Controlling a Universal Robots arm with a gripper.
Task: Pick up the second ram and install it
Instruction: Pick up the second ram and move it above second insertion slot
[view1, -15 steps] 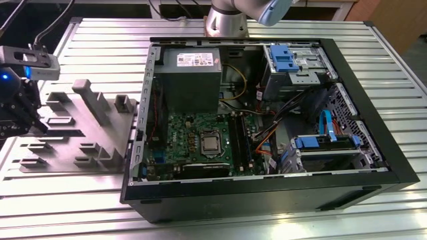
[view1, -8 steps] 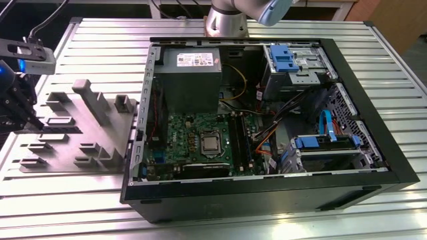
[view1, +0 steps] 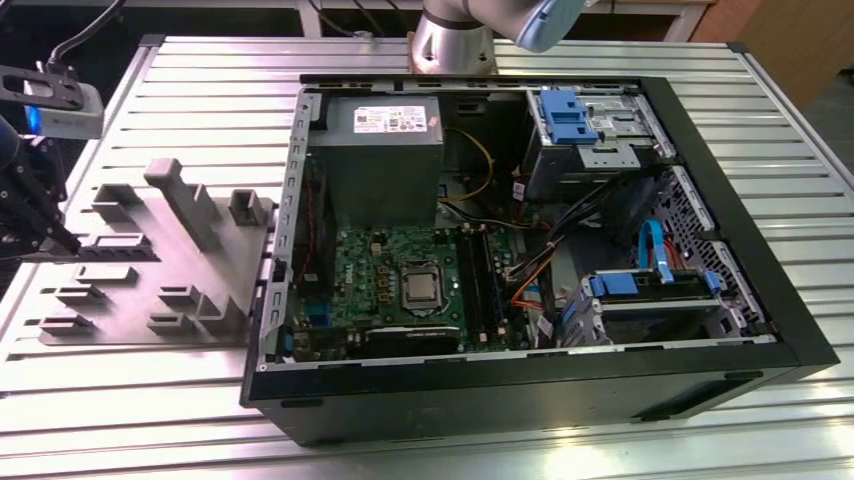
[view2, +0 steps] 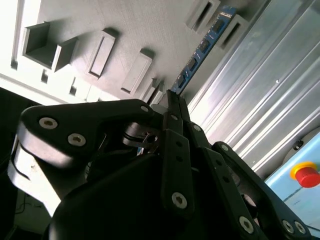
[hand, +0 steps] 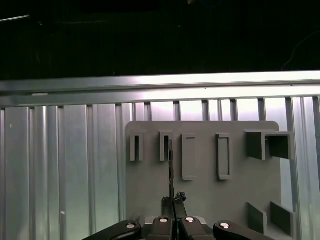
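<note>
The second ram (view2: 201, 49) is a thin dark-blue stick with small black chips. In both wrist views my gripper (view2: 170, 97) is shut on one end of it. The first wrist view shows the ram (hand: 171, 167) edge-on, running from my gripper (hand: 172, 201) to a narrow slot of the grey holder tray (hand: 210, 200). Whether it still sits in that slot I cannot tell. In the exterior view my gripper (view1: 54, 238) hangs over the end of the holder tray (view1: 134, 300) on the exterior view's left, far from the open computer case (view1: 534, 380).
Inside the case lie a green motherboard (view1: 387, 275) with its memory slots (view1: 481, 285), a power supply (view1: 380, 150), blue drive brackets (view1: 567, 115) and loose cables (view1: 534, 270). The tray carries upright posts (view1: 180, 200). A ribbed metal table (view1: 200, 70) bears everything. A red button (view2: 306, 175) stands beyond the table.
</note>
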